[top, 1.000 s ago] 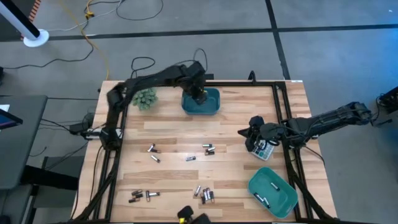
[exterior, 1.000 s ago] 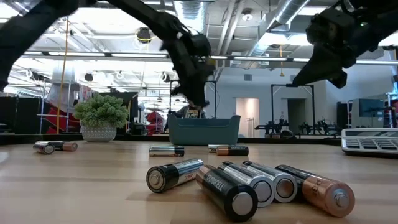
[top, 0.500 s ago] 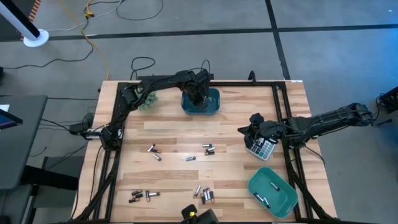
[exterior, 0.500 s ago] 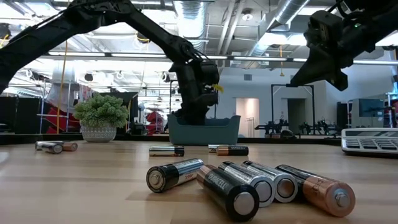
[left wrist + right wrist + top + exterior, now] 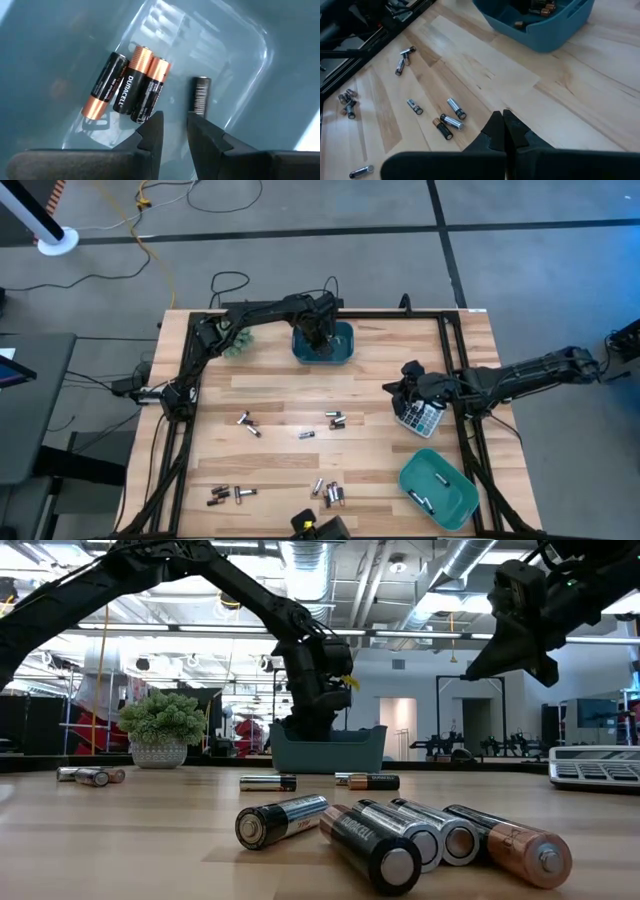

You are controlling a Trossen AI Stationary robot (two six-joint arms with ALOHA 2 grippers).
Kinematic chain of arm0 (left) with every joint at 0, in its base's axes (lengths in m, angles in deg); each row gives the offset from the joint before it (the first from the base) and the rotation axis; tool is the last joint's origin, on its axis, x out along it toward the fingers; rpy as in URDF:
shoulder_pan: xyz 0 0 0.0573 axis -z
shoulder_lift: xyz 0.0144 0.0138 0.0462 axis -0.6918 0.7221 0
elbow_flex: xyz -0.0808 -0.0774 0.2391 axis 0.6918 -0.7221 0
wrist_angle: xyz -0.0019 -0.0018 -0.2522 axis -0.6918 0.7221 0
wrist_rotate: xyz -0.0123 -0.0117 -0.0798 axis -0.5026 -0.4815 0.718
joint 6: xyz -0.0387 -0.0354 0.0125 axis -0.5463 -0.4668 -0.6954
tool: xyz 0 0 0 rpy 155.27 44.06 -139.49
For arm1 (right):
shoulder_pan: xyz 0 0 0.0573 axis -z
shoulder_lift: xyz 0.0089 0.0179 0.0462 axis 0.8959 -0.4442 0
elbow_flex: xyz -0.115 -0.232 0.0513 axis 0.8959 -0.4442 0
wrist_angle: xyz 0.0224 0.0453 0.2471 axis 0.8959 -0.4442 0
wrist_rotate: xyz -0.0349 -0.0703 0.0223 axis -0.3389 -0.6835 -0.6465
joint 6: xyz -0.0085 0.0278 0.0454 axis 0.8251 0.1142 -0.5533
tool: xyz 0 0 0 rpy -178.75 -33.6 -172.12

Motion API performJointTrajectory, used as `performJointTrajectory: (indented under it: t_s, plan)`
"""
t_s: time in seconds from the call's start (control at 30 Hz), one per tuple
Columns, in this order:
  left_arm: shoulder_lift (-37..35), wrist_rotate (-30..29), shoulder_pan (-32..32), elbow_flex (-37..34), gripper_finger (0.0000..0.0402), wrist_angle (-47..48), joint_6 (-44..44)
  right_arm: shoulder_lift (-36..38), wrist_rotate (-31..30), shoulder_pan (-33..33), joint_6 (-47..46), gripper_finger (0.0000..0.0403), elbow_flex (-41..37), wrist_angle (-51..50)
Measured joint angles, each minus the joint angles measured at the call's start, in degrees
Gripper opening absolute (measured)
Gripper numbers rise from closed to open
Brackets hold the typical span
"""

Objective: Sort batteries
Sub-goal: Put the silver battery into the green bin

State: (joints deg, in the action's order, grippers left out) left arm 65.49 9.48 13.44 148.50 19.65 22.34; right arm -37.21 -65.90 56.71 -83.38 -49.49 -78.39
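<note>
High view: the left gripper [image 5: 320, 340] sits inside the teal bin [image 5: 343, 352] at the far edge of the bench [image 5: 280, 395]. A second teal bin [image 5: 450, 505] at the near right corner holds a few batteries [image 5: 422, 500]. Left to sort: loose cells [image 5: 247, 423] mid-bench, another small group [image 5: 335, 420] near the centre, and clusters [image 5: 225, 496] along the near edge. My judgement: sorting is partly done, most cells not yet binned. The right gripper [image 5: 408, 385] hovers over the grey-white calculator [image 5: 425, 420] by the right edge. A small potted plant [image 5: 233, 338] stands just beside the far bin.

Low view: five batteries [image 5: 400, 835] lie side by side nearest the camera; the plant [image 5: 160, 725] and calculator [image 5: 595, 765] flank the far bin [image 5: 328, 750]. Nothing blocks the loose cells.

Left wrist view: jaws slightly parted, grasping nothing. Three copper-topped batteries [image 5: 127, 85] lie together on the bin floor [image 5: 45, 60], a dark cell [image 5: 200, 96] apart from them, just beyond the fingertips [image 5: 155, 127].

Right wrist view: the right fingers [image 5: 495, 127] are clenched together, empty, above bare wood; scattered batteries [image 5: 447, 120] lie beyond.
</note>
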Motion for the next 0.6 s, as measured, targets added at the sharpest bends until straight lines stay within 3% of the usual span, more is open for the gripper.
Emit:
performJointTrajectory:
  t_s: [0.27,0.6]
  plan:
    - [-2.1,0.1,0.3,-0.1,0.0082,2.0,-2.0,0.0,0.0,0.3,0.0,0.0,0.0,0.0]
    - [-14.6,0.3,4.9,-0.1,0.0083,5.2,-2.6,0.0,0.0,0.3,-4.6,0.0,0.0,0.0]
